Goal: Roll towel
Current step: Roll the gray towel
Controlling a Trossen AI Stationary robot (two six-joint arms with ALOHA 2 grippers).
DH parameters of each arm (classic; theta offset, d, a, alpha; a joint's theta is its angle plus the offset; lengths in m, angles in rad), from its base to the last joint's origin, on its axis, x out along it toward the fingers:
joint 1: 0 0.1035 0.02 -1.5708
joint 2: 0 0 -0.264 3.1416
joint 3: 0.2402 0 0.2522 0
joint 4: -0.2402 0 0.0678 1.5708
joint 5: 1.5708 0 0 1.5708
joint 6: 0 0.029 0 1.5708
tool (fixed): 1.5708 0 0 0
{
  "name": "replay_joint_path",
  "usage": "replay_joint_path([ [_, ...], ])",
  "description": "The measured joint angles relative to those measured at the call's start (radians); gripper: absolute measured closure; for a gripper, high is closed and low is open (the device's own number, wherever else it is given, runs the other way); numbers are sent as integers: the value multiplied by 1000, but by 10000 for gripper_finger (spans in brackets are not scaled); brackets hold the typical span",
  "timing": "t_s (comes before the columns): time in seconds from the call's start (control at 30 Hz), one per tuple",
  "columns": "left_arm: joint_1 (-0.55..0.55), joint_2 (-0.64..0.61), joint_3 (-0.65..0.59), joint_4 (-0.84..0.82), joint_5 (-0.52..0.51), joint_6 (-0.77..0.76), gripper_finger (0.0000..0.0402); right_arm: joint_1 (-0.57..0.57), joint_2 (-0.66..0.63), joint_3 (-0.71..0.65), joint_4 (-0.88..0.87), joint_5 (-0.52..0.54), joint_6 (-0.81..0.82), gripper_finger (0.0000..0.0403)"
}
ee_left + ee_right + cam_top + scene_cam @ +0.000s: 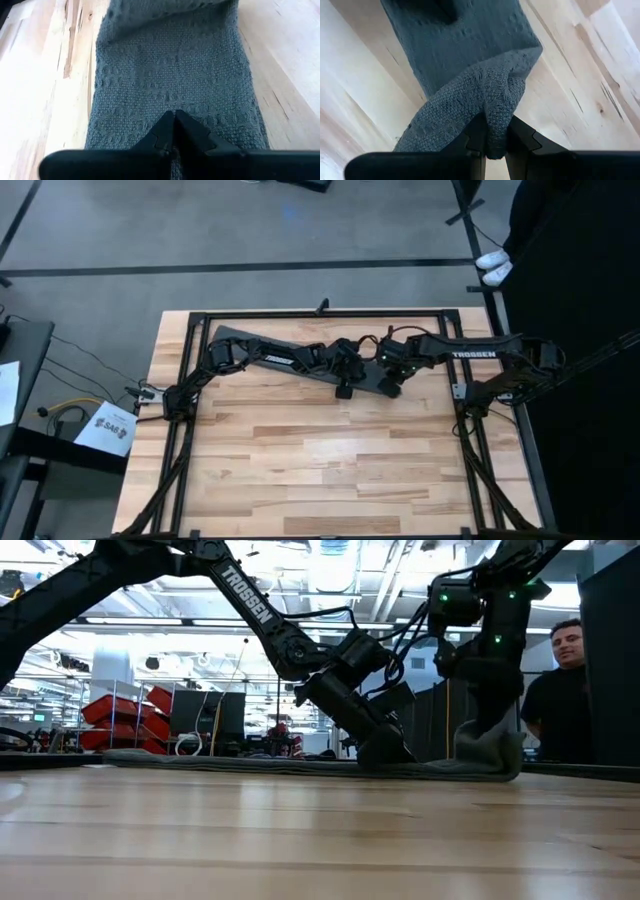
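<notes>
The dark grey towel (255, 338) (250, 764) lies as a long narrow strip across the far part of the wooden table (330, 470). My left gripper (343, 391) (385, 755) (174, 116) is shut, its tips down on the strip (170, 65) a little in from the strip's right end. Just to its right, my right gripper (391, 387) (494, 145) is shut on that right end, which stands up off the table (490, 745) and curls back over the flat strip (465, 40). My left gripper presses its shut fingertips (187, 131) down on the flat towel's top face (175, 102), midway across the strip's width. It comes slanting down from above. The cloth under it lies flat on the table. My right gripper pinches the towel's right end (496, 117) between its two fingers, where the cloth is doubled over in more than one layer. The fingers come from above. The held end is raised off the table and bends over the strip, which stays flat.
A black metal frame (330, 313) runs round the table's edges. The near half of the table shows bare wood. A person (560, 690) stands beyond the far right corner. Papers (105, 428) lie off the table's left side.
</notes>
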Motion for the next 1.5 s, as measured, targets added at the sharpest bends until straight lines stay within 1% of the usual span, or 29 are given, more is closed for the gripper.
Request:
replay_joint_path([
  [0.23, 0, -2, 0, -11, 1, 37, 396, -29, -1, -4, 104, 2, -48, 370],
  [0.37, 0, -2, 1, -14, 1, 39, 396, -40, -1, -19, 140, 3, -110, 370],
  [0.43, 0, -2, 1, -15, 2, 40, 396, -40, -1, -33, 192, 6, -123, 368],
  [0.53, -1, -2, 1, -15, 2, 39, 396, -40, -1, -53, 260, 6, -129, 341],
  [0.63, -1, -2, 1, -15, 2, 40, 396, -40, -1, -75, 321, 6, -147, 305],
  [0.73, -1, -2, 2, -16, 3, 40, 396, -38, -1, -83, 343, 6, -190, 267],
  [0.8, -1, -2, 2, -20, 3, 40, 396, -38, -4, -81, 311, 6, -226, 243],
  [0.87, -1, -3, 2, -24, 3, 41, 396, -38, -17, -74, 237, 6, -245, 223],
  [1.0, 3, -3, 2, -24, 5, 41, 396, -38, -68, -66, 208, 6, -244, 199],
  [1.13, 6, -3, 2, -26, 6, 39, 396, -38, -136, -66, 114, 6, -244, 194],
  [1.27, 6, -3, 2, -29, 7, 43, 396, -58, -186, -45, -56, 6, -214, 196],
  [1.37, 6, -7, 4, -65, 7, 80, 396, -80, -176, -40, -168, 7, -190, 200],
  [1.5, 7, -10, 6, -135, -11, 123, 396, -78, -119, -40, -275, 7, -180, 203],
])
